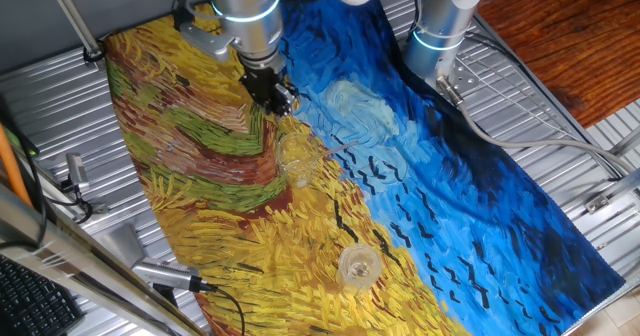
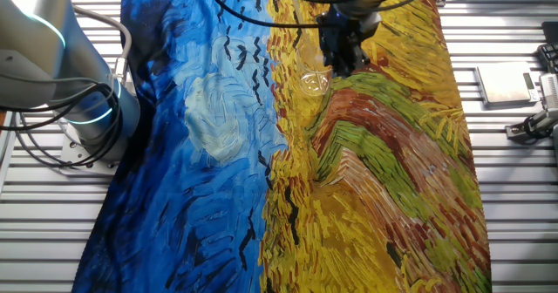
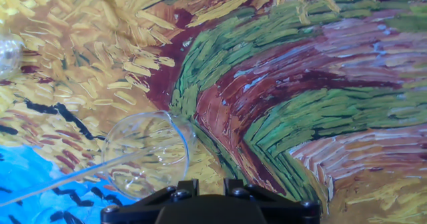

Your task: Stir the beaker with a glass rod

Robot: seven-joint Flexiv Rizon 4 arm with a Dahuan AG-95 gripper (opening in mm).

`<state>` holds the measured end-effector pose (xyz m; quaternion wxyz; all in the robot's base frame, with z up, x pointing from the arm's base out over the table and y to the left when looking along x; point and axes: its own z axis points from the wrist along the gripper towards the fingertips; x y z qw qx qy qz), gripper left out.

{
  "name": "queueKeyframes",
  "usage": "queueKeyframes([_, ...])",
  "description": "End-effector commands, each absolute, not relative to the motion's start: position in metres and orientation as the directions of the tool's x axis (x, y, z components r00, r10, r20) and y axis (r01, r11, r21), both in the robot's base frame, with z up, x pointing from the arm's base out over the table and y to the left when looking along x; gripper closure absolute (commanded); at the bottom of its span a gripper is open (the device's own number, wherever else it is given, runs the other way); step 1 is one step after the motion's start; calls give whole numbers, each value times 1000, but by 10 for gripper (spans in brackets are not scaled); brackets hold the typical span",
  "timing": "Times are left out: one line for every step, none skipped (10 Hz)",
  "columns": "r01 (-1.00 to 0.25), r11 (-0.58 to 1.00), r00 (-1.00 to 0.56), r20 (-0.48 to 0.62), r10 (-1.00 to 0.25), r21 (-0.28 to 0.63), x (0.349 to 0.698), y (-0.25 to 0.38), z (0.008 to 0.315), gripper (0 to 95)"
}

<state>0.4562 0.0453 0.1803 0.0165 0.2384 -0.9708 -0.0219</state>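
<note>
Right now I see my gripper [image 1: 280,98] hanging well above the painted cloth [image 1: 480,206], near its far edge; whether the jaws are apart or together I cannot tell. Just beside it, toward the cloth's middle, stands the beaker [image 1: 298,162], with the glass rod [image 3: 60,179] slanting out of it. Well apart, near the cloth's near edge, sits another glass vessel [image 1: 359,265].

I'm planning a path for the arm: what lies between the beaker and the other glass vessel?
Only bare painted cloth. One fixed view shows this stretch between the beaker and the vessel.
</note>
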Motion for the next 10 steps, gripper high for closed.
queueKeyframes([-487,872,-872,26,-488,49,457,46,180,760])
queueKeyframes([-511,858,-858,27,-513,54,457,46,180,760])
queueKeyframes([-526,848,-849,24,-528,59,457,46,180,760])
queueKeyframes([-539,840,-841,21,-541,65,457,46,180,760])
queueKeyframes([-537,841,-842,21,-540,68,457,46,180,760])
queueKeyframes([-533,843,-844,20,-536,70,457,46,180,760])
queueKeyframes([-534,842,-844,17,-537,80,457,46,180,570])
queueKeyframes([-529,842,-846,19,-534,102,454,48,182,570])
queueKeyframes([-526,844,-847,22,-530,106,451,52,185,570])
queueKeyframes([-520,848,-851,24,-525,106,447,55,186,570])
